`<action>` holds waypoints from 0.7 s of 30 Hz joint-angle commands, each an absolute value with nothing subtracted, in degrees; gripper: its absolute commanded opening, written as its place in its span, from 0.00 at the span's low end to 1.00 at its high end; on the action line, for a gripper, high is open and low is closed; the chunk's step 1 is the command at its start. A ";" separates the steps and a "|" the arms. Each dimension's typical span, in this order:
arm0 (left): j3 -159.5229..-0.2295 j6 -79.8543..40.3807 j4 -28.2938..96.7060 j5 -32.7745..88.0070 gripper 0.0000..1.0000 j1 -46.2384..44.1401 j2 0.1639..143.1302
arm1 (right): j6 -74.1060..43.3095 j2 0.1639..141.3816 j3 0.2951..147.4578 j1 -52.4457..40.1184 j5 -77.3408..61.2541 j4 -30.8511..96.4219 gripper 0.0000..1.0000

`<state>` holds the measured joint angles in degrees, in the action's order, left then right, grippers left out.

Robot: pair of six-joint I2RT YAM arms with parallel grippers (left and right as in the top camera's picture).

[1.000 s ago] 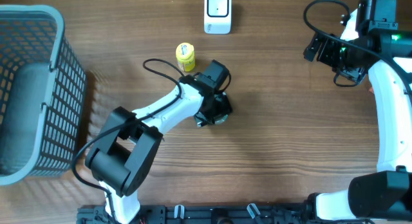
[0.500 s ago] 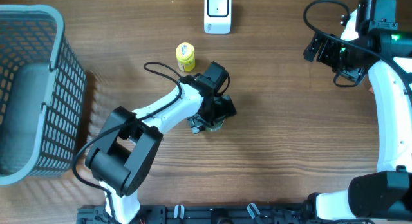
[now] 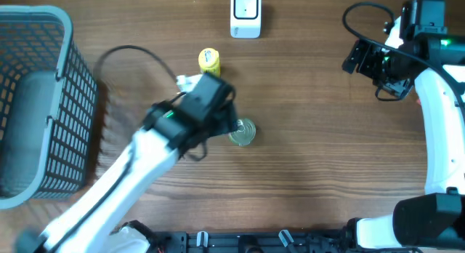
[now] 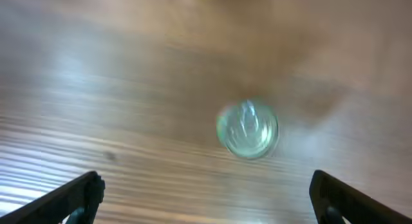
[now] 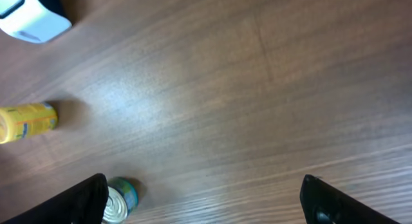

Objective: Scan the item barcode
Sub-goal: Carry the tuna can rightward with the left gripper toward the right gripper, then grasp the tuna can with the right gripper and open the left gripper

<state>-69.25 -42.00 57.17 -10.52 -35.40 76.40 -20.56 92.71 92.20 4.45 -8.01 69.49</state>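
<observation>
Small can (image 3: 243, 132) upright; silver top, side seemingly green.

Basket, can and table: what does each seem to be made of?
Basket: likely grey plastic, matte, with moulded grid walls. Can: probably metal, its round top shines silvery. Table: wood or wood-look laminate, brown grain lines with a soft sheen; which one cannot be told.

Brown wood-grain tabletop (image 3: 327, 151) fills every view, grain running side to side; soft pale glare sits on it in both wrist views; grey mesh basket (image 3: 43, 19) at the left edge; black rail (image 3: 240, 242) along the near side.
</observation>
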 commanded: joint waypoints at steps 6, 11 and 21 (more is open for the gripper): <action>-69.12 -36.29 59.99 -27.99 1.00 -29.06 40.40 | -25.58 103.18 88.86 -23.35 -5.56 64.66 1.00; -69.12 -36.23 65.32 -29.19 1.00 -29.06 36.58 | -28.67 110.61 88.86 -30.55 -8.32 60.97 1.00; -69.12 -36.21 65.89 -31.22 1.00 -29.06 36.67 | -30.44 116.99 88.86 -38.63 -6.83 56.71 1.00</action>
<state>-69.58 -37.10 66.02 -29.80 -29.39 36.53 -29.06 115.66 89.30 -37.23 -7.46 57.30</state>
